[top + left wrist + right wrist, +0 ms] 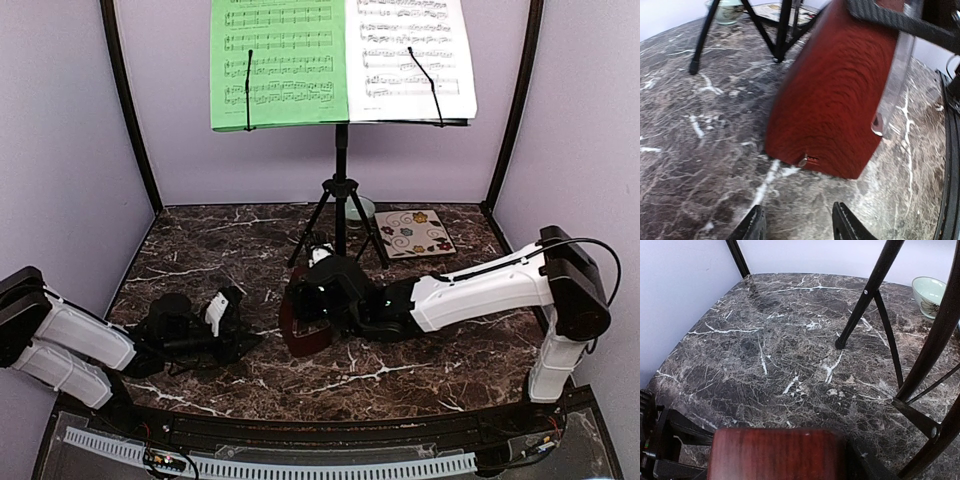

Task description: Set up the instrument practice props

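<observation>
Marble table point(430, 385), lilac walls: the pyramid metronome point(835, 100) sits near the table's middle, on the near-edge side of the music stand point(340, 190), long axis roughly upright. The right gripper point(312, 305) straddles its upper part; a firm clamp cannot be confirmed. The left gripper point(797, 225), half open and empty, faces its base, just short of contact. The right arm is nearer.

Even, bright light is cast from overhead; the red-brown wooden metronome point(840, 100) is blurred up close, the dark marble tabletop point(765, 350) bowed at its edges.
</observation>
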`<action>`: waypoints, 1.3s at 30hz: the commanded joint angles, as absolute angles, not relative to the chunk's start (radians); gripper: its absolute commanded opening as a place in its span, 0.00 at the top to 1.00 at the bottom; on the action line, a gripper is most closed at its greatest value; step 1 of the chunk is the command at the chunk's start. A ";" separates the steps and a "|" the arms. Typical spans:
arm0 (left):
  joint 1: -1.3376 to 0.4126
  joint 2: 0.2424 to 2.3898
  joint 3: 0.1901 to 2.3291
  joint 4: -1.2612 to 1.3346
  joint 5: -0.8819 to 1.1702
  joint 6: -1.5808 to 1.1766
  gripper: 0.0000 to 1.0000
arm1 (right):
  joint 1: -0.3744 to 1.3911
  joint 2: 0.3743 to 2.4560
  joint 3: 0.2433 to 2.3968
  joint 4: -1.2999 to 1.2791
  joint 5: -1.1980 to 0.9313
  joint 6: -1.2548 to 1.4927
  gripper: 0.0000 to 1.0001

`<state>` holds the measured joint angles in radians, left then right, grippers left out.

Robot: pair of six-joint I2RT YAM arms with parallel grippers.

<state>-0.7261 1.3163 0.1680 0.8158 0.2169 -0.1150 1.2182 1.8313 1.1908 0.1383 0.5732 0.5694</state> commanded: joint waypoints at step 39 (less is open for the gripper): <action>-0.974 1.647 0.278 1.099 0.079 0.017 0.08 | 1.187 1.723 1.098 0.301 0.435 0.663 0.92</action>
